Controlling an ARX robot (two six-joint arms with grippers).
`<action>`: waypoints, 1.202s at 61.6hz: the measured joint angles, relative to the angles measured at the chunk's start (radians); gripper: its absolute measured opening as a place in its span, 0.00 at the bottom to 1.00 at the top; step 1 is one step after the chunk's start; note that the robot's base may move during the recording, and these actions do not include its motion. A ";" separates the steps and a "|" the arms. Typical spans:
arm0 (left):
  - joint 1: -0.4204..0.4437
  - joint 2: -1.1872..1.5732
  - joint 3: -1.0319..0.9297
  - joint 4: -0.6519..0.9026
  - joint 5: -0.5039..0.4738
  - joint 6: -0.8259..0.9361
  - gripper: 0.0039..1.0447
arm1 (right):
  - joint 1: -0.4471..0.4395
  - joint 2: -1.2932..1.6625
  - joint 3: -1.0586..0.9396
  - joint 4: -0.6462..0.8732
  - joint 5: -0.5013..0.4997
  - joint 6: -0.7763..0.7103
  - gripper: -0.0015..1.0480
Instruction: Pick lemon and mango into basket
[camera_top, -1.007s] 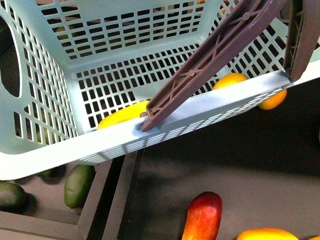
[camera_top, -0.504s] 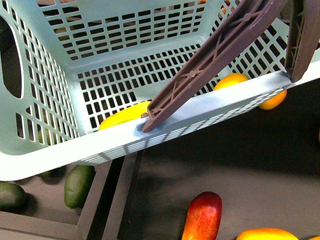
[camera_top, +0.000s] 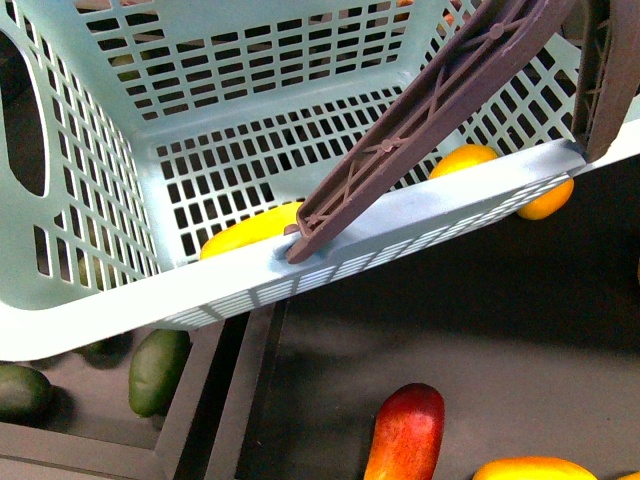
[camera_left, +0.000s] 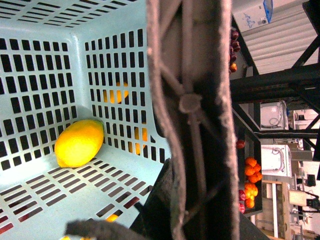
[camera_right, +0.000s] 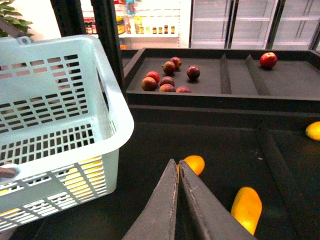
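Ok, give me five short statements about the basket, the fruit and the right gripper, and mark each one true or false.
1. A yellow fruit lies on the floor inside the basket. True: the mango rests against the near wall.
2. The basket is red. False: it is pale teal.
3. The right gripper is wide open. False: its fingers are pressed together, holding nothing.
4. A dark red mango lies outside the basket on the dark shelf. True.
5. The brown handle lies flat on the shelf. False: it slants up over the basket's rim.
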 joint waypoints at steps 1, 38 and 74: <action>0.000 0.000 0.000 0.000 0.000 0.001 0.05 | 0.000 0.000 0.000 0.000 0.000 0.000 0.20; 0.000 0.000 0.000 0.000 0.000 0.002 0.05 | 0.000 0.000 0.000 0.000 0.000 0.000 0.92; -0.006 0.001 0.000 0.000 0.003 -0.005 0.05 | 0.000 -0.002 0.000 -0.003 -0.001 0.000 0.92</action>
